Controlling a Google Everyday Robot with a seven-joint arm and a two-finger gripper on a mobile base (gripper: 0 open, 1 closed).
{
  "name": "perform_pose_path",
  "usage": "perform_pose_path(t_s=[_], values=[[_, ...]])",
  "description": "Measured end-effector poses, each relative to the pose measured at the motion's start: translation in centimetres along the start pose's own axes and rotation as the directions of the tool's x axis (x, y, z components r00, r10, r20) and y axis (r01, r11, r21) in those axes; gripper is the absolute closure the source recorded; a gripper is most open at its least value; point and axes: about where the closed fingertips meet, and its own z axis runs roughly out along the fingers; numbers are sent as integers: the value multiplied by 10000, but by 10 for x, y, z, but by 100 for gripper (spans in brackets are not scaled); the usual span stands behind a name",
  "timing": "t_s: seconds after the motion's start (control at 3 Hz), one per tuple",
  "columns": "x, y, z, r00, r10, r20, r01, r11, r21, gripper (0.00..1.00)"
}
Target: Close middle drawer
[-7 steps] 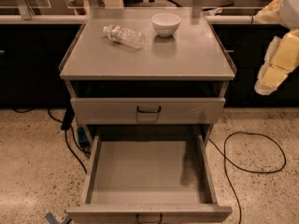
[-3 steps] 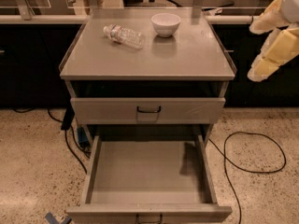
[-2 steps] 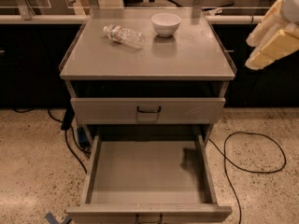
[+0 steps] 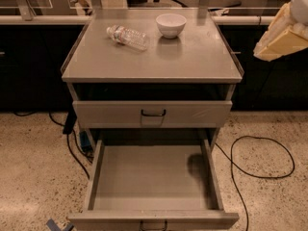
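The middle drawer (image 4: 149, 177) stands pulled fully out below the bench (image 4: 197, 59), with its front panel at the lower edge of view. The hand (image 4: 280, 36) hangs off the bench's right side, above its top and well apart from the drawer. It is clenched. This looks like the approach step: next it must drop to the front panel and push it straight back under the bench
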Motion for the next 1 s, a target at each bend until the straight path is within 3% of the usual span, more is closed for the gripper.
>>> perform_pose_path(t_s=[0.67,1.0], values=[[15,20,13,9986,-393,364,389,9992,119,100],[39,43,42,9978,-393,538,406,9989,-237,100]])
